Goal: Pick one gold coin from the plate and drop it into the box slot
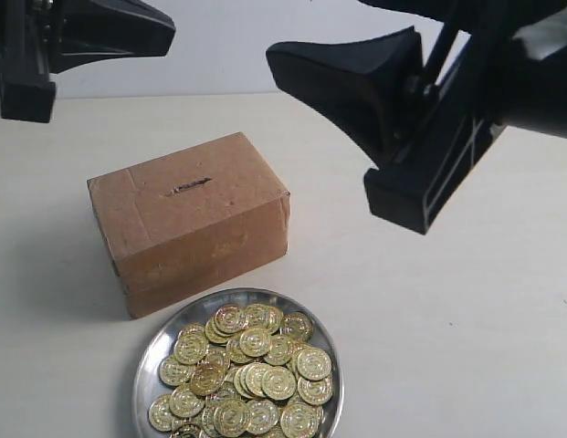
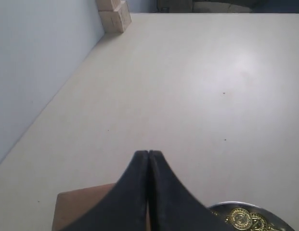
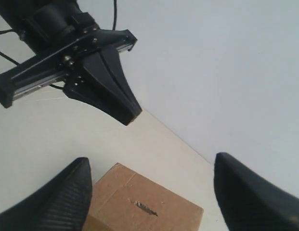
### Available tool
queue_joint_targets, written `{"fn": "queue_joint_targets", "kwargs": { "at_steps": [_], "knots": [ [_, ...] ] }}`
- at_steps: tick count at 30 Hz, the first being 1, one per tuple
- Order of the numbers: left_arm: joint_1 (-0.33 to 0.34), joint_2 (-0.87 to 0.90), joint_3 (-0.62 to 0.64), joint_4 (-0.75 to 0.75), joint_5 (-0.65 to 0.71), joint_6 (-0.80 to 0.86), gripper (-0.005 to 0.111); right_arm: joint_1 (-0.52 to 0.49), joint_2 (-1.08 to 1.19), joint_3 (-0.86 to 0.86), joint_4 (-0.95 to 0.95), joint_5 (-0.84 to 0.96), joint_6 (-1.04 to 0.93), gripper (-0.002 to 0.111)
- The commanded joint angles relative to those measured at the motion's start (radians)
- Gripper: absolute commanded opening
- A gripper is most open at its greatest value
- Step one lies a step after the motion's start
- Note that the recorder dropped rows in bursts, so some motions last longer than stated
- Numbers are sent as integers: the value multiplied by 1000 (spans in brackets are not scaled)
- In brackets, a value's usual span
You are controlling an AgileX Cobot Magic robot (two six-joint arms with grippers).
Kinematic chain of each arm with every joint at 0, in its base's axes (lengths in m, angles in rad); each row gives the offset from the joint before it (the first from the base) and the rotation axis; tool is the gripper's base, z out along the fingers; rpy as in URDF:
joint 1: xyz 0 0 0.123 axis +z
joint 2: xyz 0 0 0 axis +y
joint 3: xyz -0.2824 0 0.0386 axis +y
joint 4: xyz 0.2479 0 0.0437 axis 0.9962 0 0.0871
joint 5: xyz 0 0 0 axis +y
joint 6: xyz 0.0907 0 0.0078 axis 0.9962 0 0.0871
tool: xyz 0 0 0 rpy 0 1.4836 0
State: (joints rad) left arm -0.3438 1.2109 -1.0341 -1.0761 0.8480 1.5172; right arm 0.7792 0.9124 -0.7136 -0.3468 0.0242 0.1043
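The brown cardboard box [image 1: 187, 219] stands mid-table, its dark slot [image 1: 190, 185] on the top face. Just in front of it lies the silver plate [image 1: 144, 360], heaped with several gold coins [image 1: 251, 370]. My left gripper [image 2: 148, 154] is shut with nothing in it and hangs high above the box's [image 2: 82, 211] left side; the plate's rim [image 2: 250, 206] and a coin [image 2: 243, 219] show beside it. My right gripper [image 3: 151, 166] is open and empty, raised above and to the right of the box [image 3: 115, 192], with the slot [image 3: 145, 208] in view between its fingers [image 1: 356, 78].
The pale table [image 1: 466, 319] stretches to the right of the box and plate. A white wall [image 1: 228, 46] runs behind it. Two small cardboard boxes [image 2: 113, 14] sit at the table's far edge by the wall. The left gripper [image 3: 127, 113] hangs near the right one.
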Motion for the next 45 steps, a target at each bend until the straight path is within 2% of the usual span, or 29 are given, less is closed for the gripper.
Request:
{"fn": "queue_joint_targets", "kwargs": {
  "at_steps": [1, 5, 8, 17, 22, 24, 32, 45],
  "knots": [
    [-4, -147, 63, -5, -12, -6, 0, 0, -76, 0, 4, 4, -4, 67],
    [-2, -321, 155, -7, -20, -6, 0, -24, -179, 0, 7, 4, -4, 67],
    [29, -461, 243, -7, -13, -6, 0, -92, -257, 0, 7, 4, -4, 67],
    [282, -869, 494, -7, -8, -6, 0, -420, -457, 0, 7, 4, -4, 67],
    [410, -1012, 612, -7, -8, -6, 0, -580, -540, 0, 7, 4, -4, 67],
    [439, -1062, 645, -7, -8, -6, 0, -617, -570, 0, 7, 4, -4, 67],
    [444, -1194, 732, -4, -8, -6, 0, -674, -690, 0, 7, 4, -4, 67],
    [442, -1211, 746, -1, -8, -6, 0, -768, -799, 0, 7, 7, -4, 67]
  ]
}}
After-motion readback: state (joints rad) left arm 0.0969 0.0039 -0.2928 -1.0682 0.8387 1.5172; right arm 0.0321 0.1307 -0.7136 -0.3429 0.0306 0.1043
